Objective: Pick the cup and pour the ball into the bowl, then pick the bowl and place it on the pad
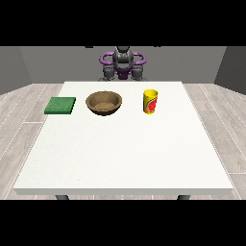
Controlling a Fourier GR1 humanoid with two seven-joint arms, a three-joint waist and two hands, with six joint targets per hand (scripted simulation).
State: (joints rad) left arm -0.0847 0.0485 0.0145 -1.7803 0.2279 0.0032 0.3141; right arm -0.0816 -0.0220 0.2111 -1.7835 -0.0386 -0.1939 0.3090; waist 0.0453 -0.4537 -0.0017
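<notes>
Cup [150, 101] upright on bench [125, 153], just beside bowl [104, 103]; pad [60, 105] at the bowl's other side; ball hidden; hands not visible, so their state cannot be told; first step unstarted; next: reach for and grasp the cup.

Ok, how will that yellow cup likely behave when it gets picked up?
The cup stands upright and is taller than wide, so a sideways nudge could tip it. Its straight, smooth-looking side may slip in a grasp. Tilting it early could spill whatever is inside; no ball shows from here.
</notes>
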